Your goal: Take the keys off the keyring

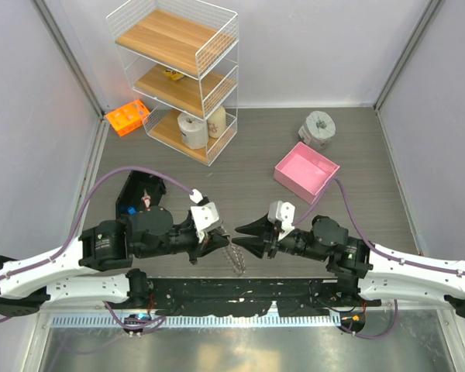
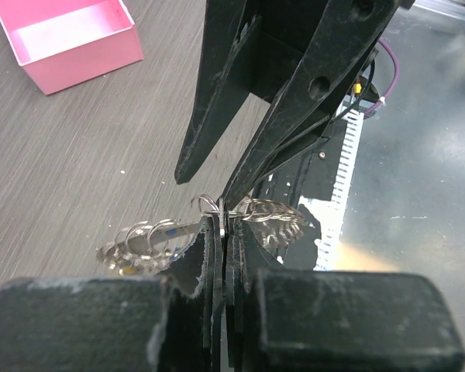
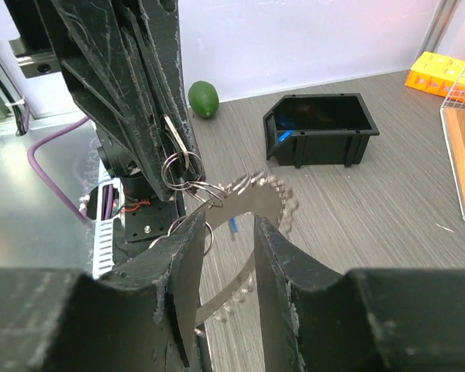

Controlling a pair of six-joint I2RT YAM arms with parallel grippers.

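Note:
The keyring (image 3: 265,198), a silvery toothed band in a loop, hangs between my two grippers above the table's near edge (image 1: 237,262). Small wire rings with keys (image 2: 139,246) dangle from it; a blue head shows. My left gripper (image 2: 225,225) is shut on one of those small wire rings, and from the right wrist it shows at upper left (image 3: 178,164). My right gripper (image 3: 226,232) faces it tip to tip (image 1: 244,236). Its jaws stand apart, and the keyring's band crosses the gap slantwise, touching the left finger (image 3: 187,263).
A pink box (image 1: 306,168) sits at the back right, with a grey tape roll (image 1: 318,128) behind it. A black bin (image 1: 139,194) lies behind the left arm. A wire shelf (image 1: 178,70) and an orange rack (image 1: 127,117) stand at the back left. A green fruit (image 3: 204,98) lies by the wall.

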